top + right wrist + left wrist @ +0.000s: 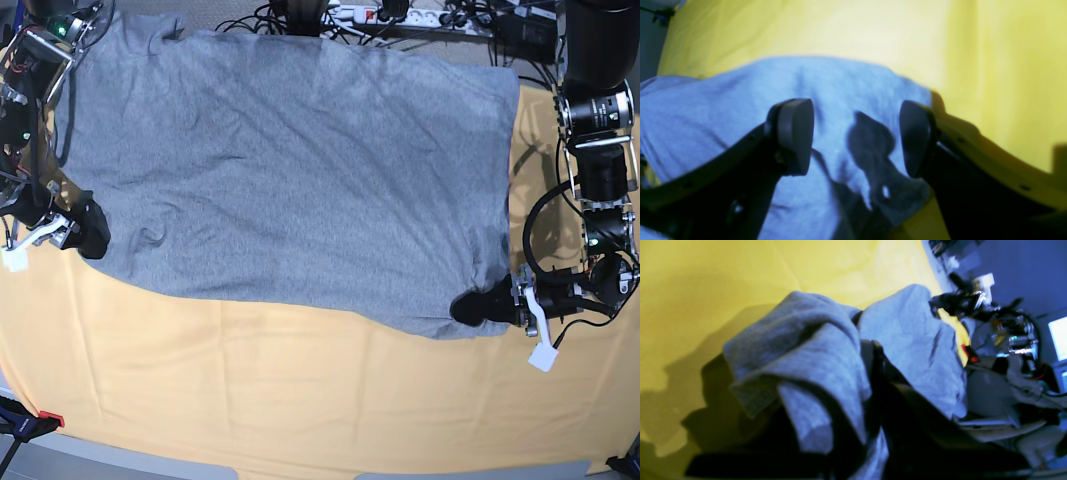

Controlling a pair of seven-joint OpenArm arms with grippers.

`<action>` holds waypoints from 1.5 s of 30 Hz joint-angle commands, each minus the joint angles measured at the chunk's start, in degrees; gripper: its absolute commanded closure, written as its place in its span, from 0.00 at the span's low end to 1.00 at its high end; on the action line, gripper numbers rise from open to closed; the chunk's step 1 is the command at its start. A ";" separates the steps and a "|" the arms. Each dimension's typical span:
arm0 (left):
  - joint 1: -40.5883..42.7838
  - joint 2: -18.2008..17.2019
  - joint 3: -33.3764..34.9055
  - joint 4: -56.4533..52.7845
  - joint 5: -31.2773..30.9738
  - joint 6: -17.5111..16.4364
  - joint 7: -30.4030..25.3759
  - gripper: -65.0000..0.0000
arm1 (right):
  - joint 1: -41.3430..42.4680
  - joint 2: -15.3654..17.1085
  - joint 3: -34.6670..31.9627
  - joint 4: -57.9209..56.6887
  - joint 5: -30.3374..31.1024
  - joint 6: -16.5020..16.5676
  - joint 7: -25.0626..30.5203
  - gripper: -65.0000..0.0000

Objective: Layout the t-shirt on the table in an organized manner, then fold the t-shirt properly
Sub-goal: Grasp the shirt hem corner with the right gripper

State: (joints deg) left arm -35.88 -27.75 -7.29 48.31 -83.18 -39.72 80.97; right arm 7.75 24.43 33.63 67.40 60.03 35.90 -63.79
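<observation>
The grey t-shirt (290,170) lies spread out across the far half of the table (300,400), its plain side showing and no lettering in sight. At the shirt's near right corner, my left gripper (472,308) is shut on the hem. In the left wrist view the t-shirt (813,350) bunches over the dark fingers (875,373), above the yellow table (706,290). My right gripper (90,232) is closing at the shirt's left edge. In the right wrist view the right gripper (855,136) stands open over the flat t-shirt (740,93), with nothing pinched between its pads.
A power strip and tangled cables (400,15) run along the table's far edge. A small red-tipped clamp (35,420) sits at the near left corner. Arm hardware and wiring (1007,340) fill the right of the left wrist view.
</observation>
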 commanded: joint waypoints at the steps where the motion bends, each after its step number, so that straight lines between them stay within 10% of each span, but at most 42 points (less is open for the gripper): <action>1: -1.92 -0.98 -0.33 0.85 -1.82 -0.28 -0.97 1.00 | 1.92 1.29 0.37 -0.42 1.46 0.94 1.20 0.40; 7: -1.92 -0.94 -0.33 0.85 -1.82 -0.28 -0.97 1.00 | 3.85 1.16 0.37 -2.56 1.73 4.10 3.32 0.98; 15: -1.95 -0.98 -0.33 0.85 -1.82 -0.28 -0.97 1.00 | 4.02 1.62 0.37 0.98 20.20 4.10 -10.75 1.00; 18: -1.92 -1.01 -0.33 0.85 -1.82 -0.28 -0.97 1.00 | 1.60 1.86 0.55 6.21 17.03 4.10 -9.94 1.00; 24: -1.95 -0.98 -0.33 0.85 -1.82 -0.28 -0.97 1.00 | 1.44 2.64 0.55 8.26 -2.71 4.10 0.83 0.39; 28: -1.92 -0.98 -0.33 0.83 -1.82 -0.28 -0.97 1.00 | 1.46 2.03 0.52 6.16 -9.27 -0.11 6.86 0.38; 38: -1.92 -0.96 -0.33 0.85 -1.82 -0.28 -0.97 1.00 | 3.56 -0.61 0.52 -5.60 -6.88 3.48 7.52 0.38; 41: -1.92 -0.96 -0.33 0.85 -1.82 -0.28 -0.97 1.00 | 4.55 -0.98 0.50 -7.93 -6.25 4.10 7.65 0.53; 45: -1.92 -0.96 -0.33 0.85 -1.82 -0.28 -0.97 1.00 | 5.99 -0.68 0.52 -7.82 -5.55 4.10 6.84 1.00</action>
State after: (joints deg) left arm -35.88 -27.75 -7.29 48.31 -83.20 -39.72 81.01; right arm 12.12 22.39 33.95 58.57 52.75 39.62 -58.04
